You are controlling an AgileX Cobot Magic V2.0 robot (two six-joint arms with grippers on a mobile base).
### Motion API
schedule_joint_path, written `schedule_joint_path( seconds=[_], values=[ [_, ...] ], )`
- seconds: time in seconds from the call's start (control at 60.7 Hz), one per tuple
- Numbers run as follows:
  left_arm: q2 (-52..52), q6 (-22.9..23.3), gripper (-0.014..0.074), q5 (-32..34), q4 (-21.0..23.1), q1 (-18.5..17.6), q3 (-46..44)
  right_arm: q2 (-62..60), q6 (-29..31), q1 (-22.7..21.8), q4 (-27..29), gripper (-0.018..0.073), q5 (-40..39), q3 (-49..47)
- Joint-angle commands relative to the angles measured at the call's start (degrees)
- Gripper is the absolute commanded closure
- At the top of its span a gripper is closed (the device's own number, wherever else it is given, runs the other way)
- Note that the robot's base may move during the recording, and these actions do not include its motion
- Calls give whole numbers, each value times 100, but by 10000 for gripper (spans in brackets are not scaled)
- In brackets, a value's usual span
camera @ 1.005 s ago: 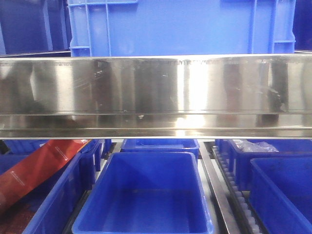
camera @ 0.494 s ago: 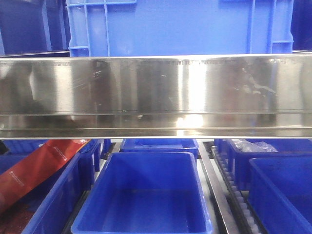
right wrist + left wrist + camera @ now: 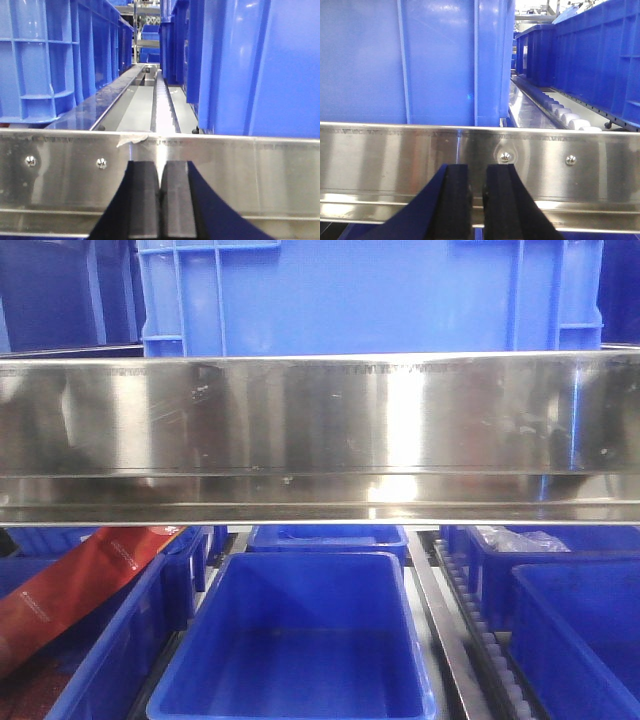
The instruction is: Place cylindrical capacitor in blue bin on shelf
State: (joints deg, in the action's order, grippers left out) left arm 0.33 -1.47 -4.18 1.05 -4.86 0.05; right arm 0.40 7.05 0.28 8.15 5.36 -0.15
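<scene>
Stainless steel fills most of the front view: the shelf [image 3: 320, 430] rail runs right across, with a red packet [image 3: 70, 590] leaning over the bins at lower left, an empty blue bin [image 3: 300, 640] just below the rail in the middle, and more blue bins to the right. Left gripper [image 3: 477, 200] is nearly pressed together, only a thin slit between the pads, and nothing I can see pinched in it. Right gripper [image 3: 160, 205] looks fully closed, pads touching, also empty as far as I can tell. The cylindrical capacitor doesn't show up anywhere, so I can't say where it is. My worry: both grippers sit right up against the rail, so a careless move forward or down could knock the metal.
</scene>
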Motion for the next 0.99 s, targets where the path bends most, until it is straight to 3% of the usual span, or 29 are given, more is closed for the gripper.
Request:
schedule_joint_path(
  seconds=[0.0, 0.972],
  values=[
    [-33, 40, 552, 95, 34, -7, -5, -40, -6, -28, -41, 692, -190, 15],
    [-33, 40, 552, 95, 34, -7, -5, -40, -6, -28, -41, 692, -290, 15]
  ],
)
